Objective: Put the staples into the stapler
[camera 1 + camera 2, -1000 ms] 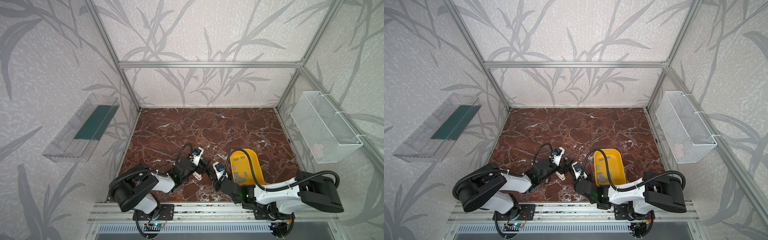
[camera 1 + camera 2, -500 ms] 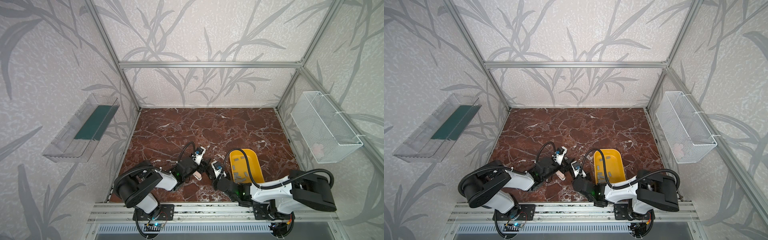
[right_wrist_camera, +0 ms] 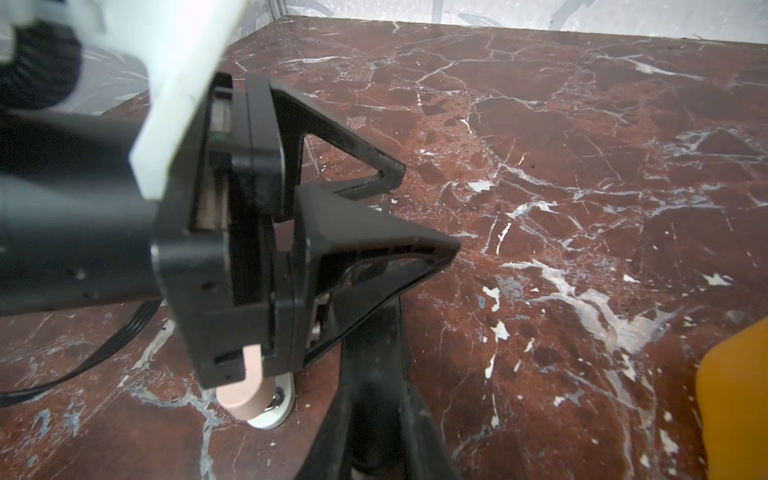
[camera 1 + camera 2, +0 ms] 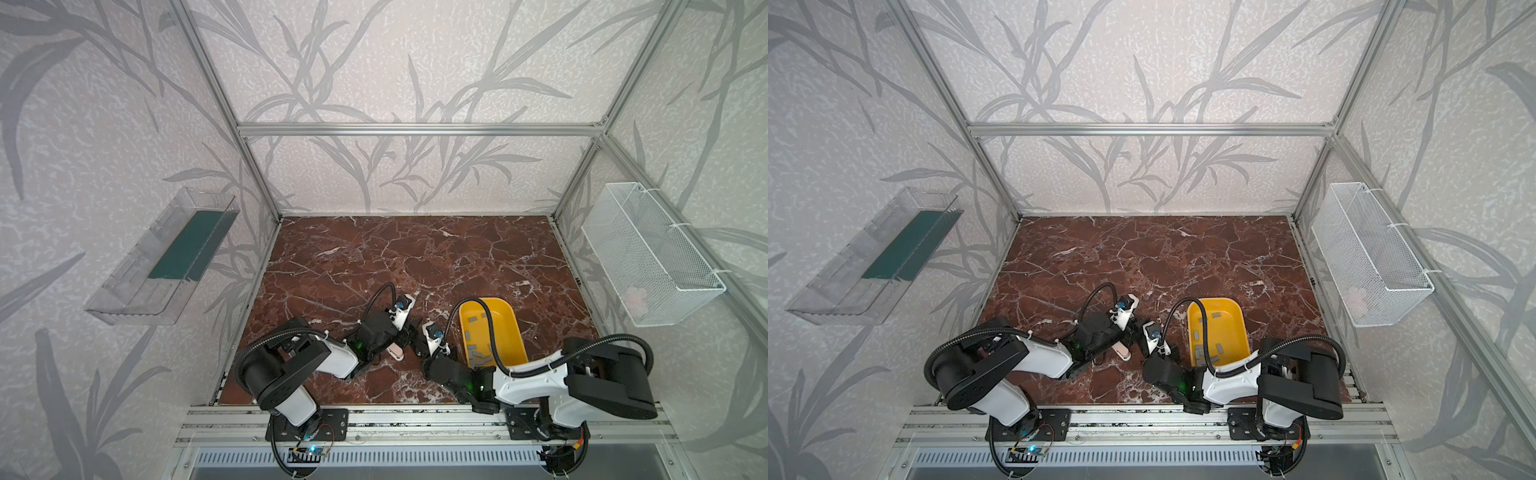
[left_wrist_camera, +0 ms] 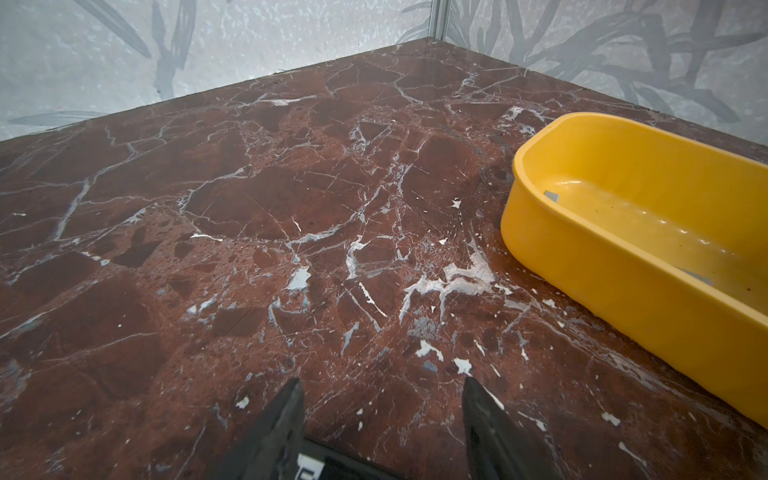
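While the black stapler (image 3: 249,388) was held up off the marble table (image 4: 415,257), a separate pink object projected from under the body of the left gripper (image 5: 382,384). That gripper's jaws stood apart, with bare marble between the tips and nothing held. The placement reads as a reach for the stapler, held up by the opposite arm.

The right gripper (image 3: 372,332) held the stapler from the tray side, its fingers a little apart on either side of it. The stapler ran from between them to behind a left finger.

The staples (image 4: 478,353) lay loose as grey strips in the yellow tray (image 4: 490,300), just beside the right arm and within its easy reach. Judged from this layout, no strip had yet reached the stapler. The two grippers appeared set to steady or open it first.
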Controlling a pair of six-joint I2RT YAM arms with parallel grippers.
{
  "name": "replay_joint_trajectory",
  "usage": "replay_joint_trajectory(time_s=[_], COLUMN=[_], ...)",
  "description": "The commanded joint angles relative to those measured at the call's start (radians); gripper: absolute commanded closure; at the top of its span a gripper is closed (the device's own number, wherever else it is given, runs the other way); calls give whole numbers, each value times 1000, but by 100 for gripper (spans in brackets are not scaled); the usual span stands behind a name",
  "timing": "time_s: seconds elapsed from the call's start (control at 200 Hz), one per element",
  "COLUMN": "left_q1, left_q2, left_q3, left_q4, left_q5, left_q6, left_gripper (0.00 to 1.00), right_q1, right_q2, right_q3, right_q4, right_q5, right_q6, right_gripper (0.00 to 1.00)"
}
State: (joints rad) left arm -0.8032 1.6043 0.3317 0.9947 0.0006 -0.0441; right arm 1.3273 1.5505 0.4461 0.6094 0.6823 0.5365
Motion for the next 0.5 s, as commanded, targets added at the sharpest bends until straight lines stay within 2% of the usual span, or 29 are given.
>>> replay_joint_trajectory(time_s=[0.0,0.495], left_q1=[-2,-1], left_q2=[12,22], left_q3=[28,41], left_q4=[-9,-28], left_q5=[-1,6], left_q6=[27,32], left_gripper=[40,42], right_q1=[-1,7], right_q2=[56,130], right_q3=[-11,-27], right_q4=[-85,-66], right_q5=[-24,-17], right_q6=[34,92], right_gripper=[79,80])
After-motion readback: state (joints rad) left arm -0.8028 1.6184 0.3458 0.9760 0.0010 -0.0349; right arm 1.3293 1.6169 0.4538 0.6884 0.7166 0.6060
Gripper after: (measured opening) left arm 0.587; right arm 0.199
